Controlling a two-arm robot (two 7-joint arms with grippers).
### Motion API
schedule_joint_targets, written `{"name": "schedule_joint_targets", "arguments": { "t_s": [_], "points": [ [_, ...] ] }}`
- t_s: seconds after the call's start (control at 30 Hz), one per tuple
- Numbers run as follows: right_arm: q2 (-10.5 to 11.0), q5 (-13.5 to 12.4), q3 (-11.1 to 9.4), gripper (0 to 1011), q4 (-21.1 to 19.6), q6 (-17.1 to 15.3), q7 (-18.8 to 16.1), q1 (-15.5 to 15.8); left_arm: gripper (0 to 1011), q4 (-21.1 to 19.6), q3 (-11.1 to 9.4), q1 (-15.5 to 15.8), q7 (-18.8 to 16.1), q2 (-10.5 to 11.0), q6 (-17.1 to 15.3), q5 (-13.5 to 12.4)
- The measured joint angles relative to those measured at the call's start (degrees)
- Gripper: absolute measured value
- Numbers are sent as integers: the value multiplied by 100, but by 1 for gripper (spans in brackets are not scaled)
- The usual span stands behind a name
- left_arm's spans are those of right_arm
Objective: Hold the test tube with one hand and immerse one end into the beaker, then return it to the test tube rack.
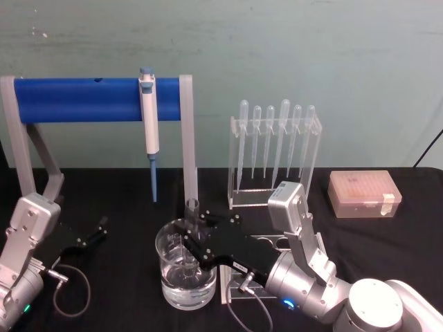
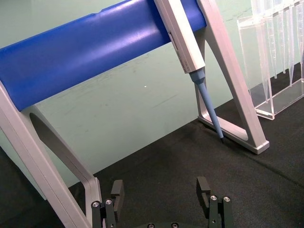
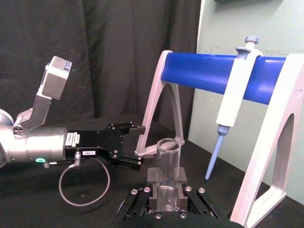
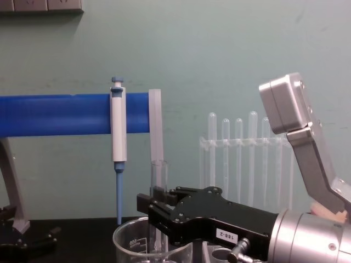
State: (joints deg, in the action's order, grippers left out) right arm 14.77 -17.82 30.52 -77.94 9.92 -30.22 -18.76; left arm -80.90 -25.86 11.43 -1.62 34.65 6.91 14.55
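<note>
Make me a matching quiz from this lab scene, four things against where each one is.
1 test tube
2 pipettor
3 pipettes
4 left gripper

A hanging on the blue bar
B standing in the clear rack
C open, at the table's left
D held upright by the right gripper, lower end in the beaker

Pairs: 1-D, 2-A, 3-B, 4-C

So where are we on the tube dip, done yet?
Done: the right gripper has the clear round-bottomed glass test tube clamped upright. In hand: the dip. The tube's lower end is down inside the wide clear glass beaker, apparently at the water. Left: lifting it out and putting it back. The left gripper sits open and idle at the left.
</note>
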Motion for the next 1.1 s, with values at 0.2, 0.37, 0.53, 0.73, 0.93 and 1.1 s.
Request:
{"name": "schedule_joint_targets", "arguments": {
  "t_s": [0.2,0.37,0.53,0.73,0.93,1.1],
  "points": [
    [0,0,0,225,0,-3,0,0,1000,0,0,0,0,0,0,0],
    [0,0,0,225,0,-6,1,0,1000,0,0,0,0,0,0,0],
    [0,0,0,225,0,-6,3,0,1000,0,0,0,0,0,0,0],
    [0,0,0,225,0,-6,9,0,1000,0,0,0,0,0,0,0],
    [0,0,0,225,0,-6,11,0,1000,0,0,0,0,0,0,0],
    [0,0,0,225,0,-6,11,0,1000,0,0,0,0,0,0,0]
  ]
}}
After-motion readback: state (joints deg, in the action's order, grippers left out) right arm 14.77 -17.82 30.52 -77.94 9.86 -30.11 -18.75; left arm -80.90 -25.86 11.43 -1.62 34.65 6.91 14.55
